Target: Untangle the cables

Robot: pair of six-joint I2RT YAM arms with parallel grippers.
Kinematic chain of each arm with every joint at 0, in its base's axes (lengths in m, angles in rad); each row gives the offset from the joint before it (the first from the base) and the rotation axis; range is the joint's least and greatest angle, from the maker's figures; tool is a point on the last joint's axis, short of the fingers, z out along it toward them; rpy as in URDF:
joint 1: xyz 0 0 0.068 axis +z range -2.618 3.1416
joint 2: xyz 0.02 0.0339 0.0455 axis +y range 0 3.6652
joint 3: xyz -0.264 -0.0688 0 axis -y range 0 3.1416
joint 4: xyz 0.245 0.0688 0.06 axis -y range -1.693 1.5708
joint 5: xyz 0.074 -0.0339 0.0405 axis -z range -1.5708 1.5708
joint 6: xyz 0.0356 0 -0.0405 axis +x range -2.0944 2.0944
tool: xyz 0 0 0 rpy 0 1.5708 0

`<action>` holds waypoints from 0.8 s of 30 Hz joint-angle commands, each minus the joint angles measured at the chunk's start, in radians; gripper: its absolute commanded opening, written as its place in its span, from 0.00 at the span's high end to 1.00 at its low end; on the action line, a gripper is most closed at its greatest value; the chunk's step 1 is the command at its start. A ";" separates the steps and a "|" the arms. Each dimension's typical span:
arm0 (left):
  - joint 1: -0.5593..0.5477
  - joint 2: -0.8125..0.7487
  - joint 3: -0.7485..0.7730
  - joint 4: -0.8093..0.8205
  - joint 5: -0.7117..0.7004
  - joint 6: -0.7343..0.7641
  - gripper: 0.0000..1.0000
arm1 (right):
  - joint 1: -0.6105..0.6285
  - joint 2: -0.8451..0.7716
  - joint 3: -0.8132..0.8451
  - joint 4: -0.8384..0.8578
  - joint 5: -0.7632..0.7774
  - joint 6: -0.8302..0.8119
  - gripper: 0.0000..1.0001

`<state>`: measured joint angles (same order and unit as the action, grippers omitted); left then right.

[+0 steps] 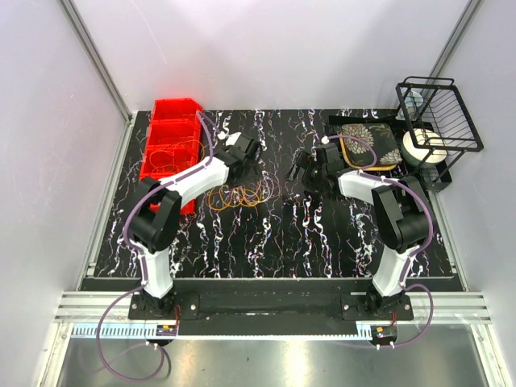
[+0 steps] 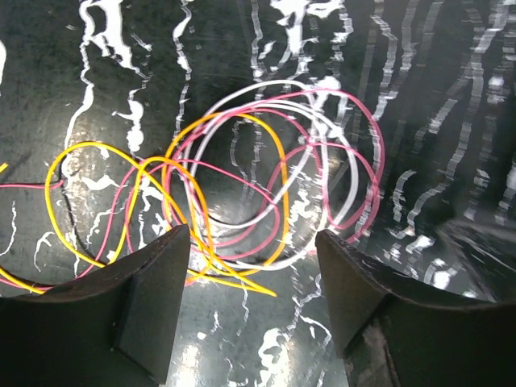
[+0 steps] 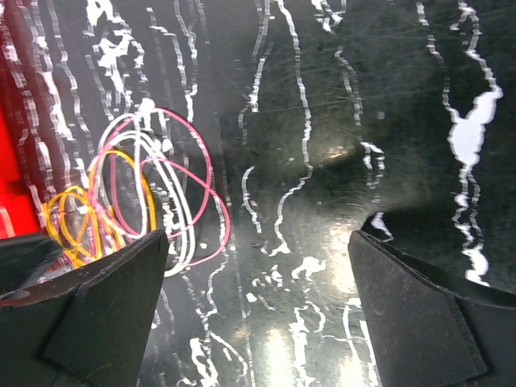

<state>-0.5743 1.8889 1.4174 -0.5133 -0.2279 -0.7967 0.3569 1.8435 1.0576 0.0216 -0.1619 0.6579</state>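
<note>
Cables (image 1: 242,194): a loose tangle of thin wire loops lying flat on the desk (image 1: 274,242), left of centre, just beside the left forearm and near the red bin (image 1: 176,107). The left wrist view shows orange, yellow, pink and white loops overlapping and threaded through one another. Left fingers (image 1: 248,150): spread apart, holding nothing, with the tangle directly ahead. Right fingers (image 1: 300,168): spread wide, empty, clear of the loops.

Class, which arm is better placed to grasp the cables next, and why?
Left, I judge. In its wrist view the cables lie right ahead of the open left gripper. The right gripper, also open, has them off to one side.
</note>
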 commanded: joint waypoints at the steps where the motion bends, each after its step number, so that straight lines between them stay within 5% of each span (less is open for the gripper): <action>1: -0.016 0.030 0.064 -0.036 -0.094 -0.050 0.35 | -0.015 -0.014 -0.002 0.058 -0.067 0.032 0.00; 5: -0.030 0.055 0.075 -0.083 -0.139 -0.078 0.36 | -0.022 -0.004 0.001 0.061 -0.090 0.039 0.00; 10: -0.041 0.096 0.103 -0.108 -0.154 -0.082 0.52 | -0.029 -0.001 -0.001 0.064 -0.099 0.045 0.00; 15: -0.047 0.108 0.109 -0.126 -0.160 -0.091 0.58 | -0.033 0.011 0.004 0.066 -0.113 0.048 0.01; 18: -0.048 0.107 0.106 -0.139 -0.169 -0.099 0.68 | -0.035 0.019 0.007 0.067 -0.119 0.051 0.00; 22: -0.053 0.096 0.104 -0.155 -0.168 -0.099 0.97 | -0.036 0.026 0.007 0.066 -0.126 0.052 0.00; 24: -0.055 0.087 0.113 -0.165 -0.168 -0.095 1.00 | -0.038 0.029 0.008 0.067 -0.130 0.052 0.00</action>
<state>-0.6201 1.9957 1.4811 -0.6628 -0.3580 -0.8883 0.3260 1.8610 1.0561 0.0582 -0.2577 0.7048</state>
